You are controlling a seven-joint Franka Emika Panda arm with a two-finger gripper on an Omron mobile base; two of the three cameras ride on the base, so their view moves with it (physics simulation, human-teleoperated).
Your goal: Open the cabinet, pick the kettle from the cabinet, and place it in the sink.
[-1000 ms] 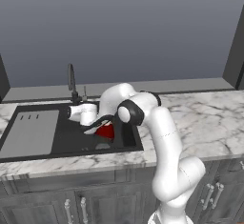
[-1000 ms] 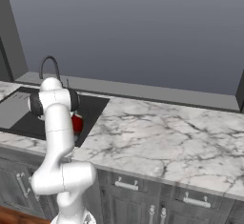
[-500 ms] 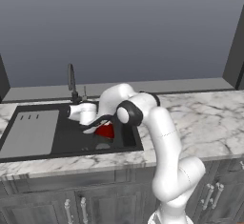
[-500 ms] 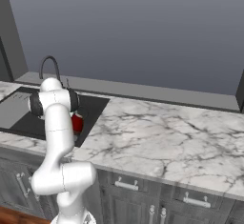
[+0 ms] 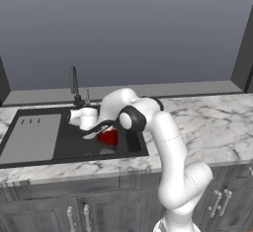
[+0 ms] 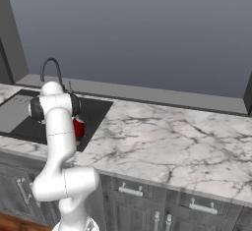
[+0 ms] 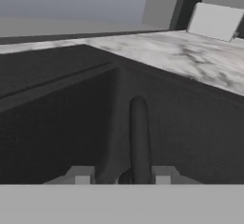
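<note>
A glossy white robot arm [image 5: 168,147] made of rounded tubular segments, with dark grey bands and round dark caps at its joints. Its bulbous white base sits well below the worktop [image 5: 207,122] edge. The gripper [image 5: 94,127] is white with small grey fingertips.

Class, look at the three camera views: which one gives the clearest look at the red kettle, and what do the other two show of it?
The left base view is best: the kettle shows its red body down in the sink, just below the gripper. The right base view shows a red sliver beside the arm. The hand view shows a dark arched bar, likely its handle, between the fingertips.
</note>
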